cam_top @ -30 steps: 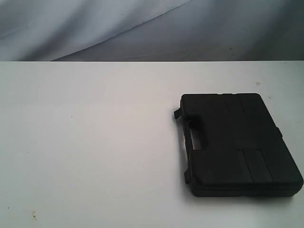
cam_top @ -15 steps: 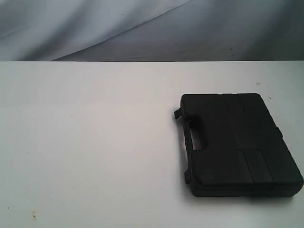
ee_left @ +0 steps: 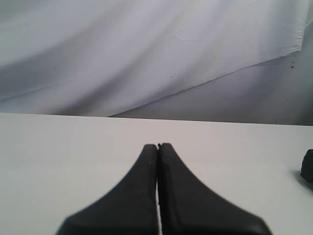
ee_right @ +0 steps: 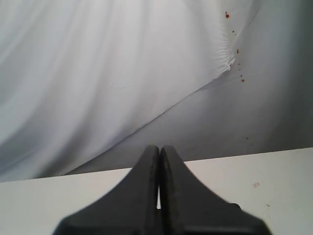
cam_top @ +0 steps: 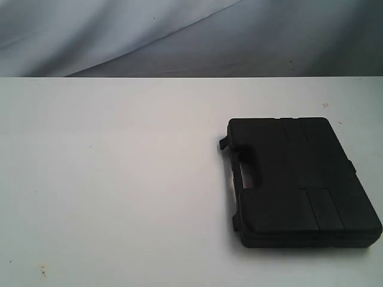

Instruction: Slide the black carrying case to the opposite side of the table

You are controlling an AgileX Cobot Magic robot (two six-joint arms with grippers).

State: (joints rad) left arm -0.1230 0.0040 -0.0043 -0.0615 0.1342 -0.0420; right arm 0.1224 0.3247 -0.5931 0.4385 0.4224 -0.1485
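Black case [cam_top: 302, 182] laid flat at counter [cam_top: 119, 179] right side, untouched. Left fingers [ee_left: 139, 196], right fingers [ee_right: 139, 196] clenched empty, likely readied for pushing.

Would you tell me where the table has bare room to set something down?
The table left of the black carrying case is bare, as is the strip between case and far edge. Only the right is crowded.

A pale grey-white cloth backdrop [cam_top: 119, 36] fills the 12 o'clock band of the exterior view. It hangs loose and creased. One long fold [cam_top: 149, 39] runs across it from about 8 o'clock up toward 1 o'clock. In the right wrist view, a few small red specks [ee_right: 227, 14] dot it.
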